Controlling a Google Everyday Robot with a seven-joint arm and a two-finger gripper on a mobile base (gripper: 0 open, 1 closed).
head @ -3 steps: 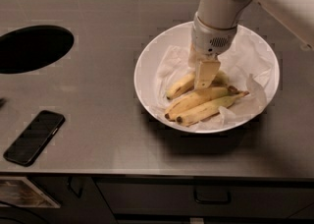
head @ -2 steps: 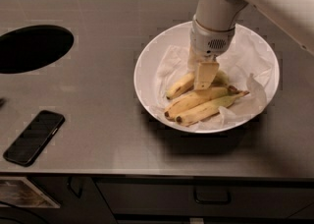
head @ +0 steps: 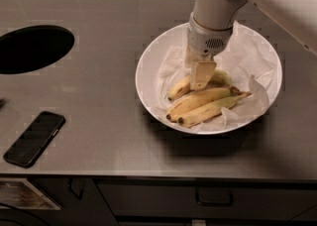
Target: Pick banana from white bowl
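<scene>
The banana (head: 179, 88) is seen lying in the white bowl (head: 146, 71), on the crumpled white paper (head: 247, 56) with which the bowl is lined. Its curved body is crossed by the gripper (head: 199, 74), so that 1 end shows to the left of the gripper and a plump part to the right. The gripper is lowered from above into the middle of the bowl, right at the banana; the jaws are apart, not clamped on the fruit. Just in front of the banana, 2 straighter bananas (head: 203, 103) joined at a brown stem are laid side by side, their dark tips turned to the left. The bowl is set on the right part of a grey countertop (head: 99, 96). Well apart on the left, a round dark opening (head: 32, 49) is cut into the countertop, and a black phone (head: 34, 138) is placed flat near the front edge.
</scene>
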